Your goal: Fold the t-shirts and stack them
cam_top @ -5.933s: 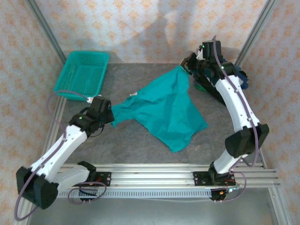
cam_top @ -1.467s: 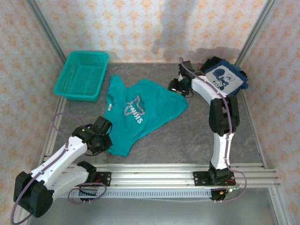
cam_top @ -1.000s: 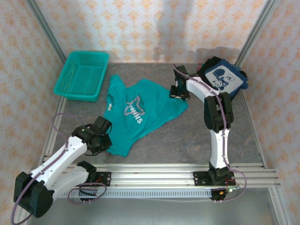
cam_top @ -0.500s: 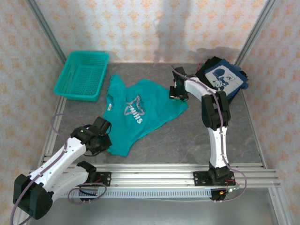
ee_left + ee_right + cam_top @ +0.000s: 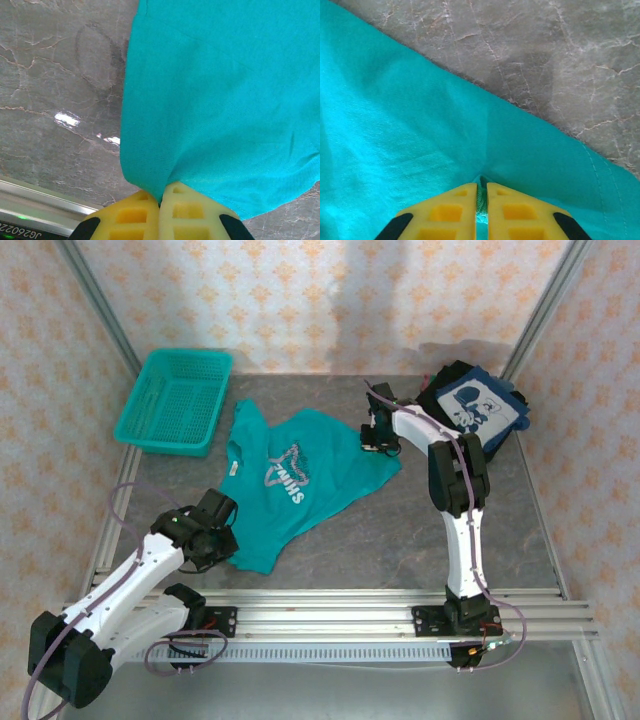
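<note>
The teal t-shirt (image 5: 300,475) is spread on the table (image 5: 420,530) with its white lettering up. It lies between the basket (image 5: 175,400) at the far left and the folded dark t-shirts (image 5: 478,408) in the far right corner. The left gripper (image 5: 161,196) is closed on the near left corner of the cloth, where a small peak of fabric is seen squeezed between its yellow fingers. The right gripper (image 5: 481,187) is also closed, on a thin pinch of cloth near the far right edge of the shirt, just beside the bare table.

Several things could go wrong from here. Only little cloth is held in each grip, so a corner could be lost if the shirt is lifted or pulled quickly, and it would then fall back in a heap. It cannot be told whether one layer or both layers are caught; if only the top layer is taken, the shirt would open instead of folding.

The garment lies skewed and wrinkled, so a crooked fold can be expected if it is not first stretched flat. If the two arms are moved unevenly, the cloth may be dragged over the table and bunched.

The right arm works near the dark stack, which could be pushed or disordered by a wide swing. A low pass on the left side could also bring the cloth against the basket.
</note>
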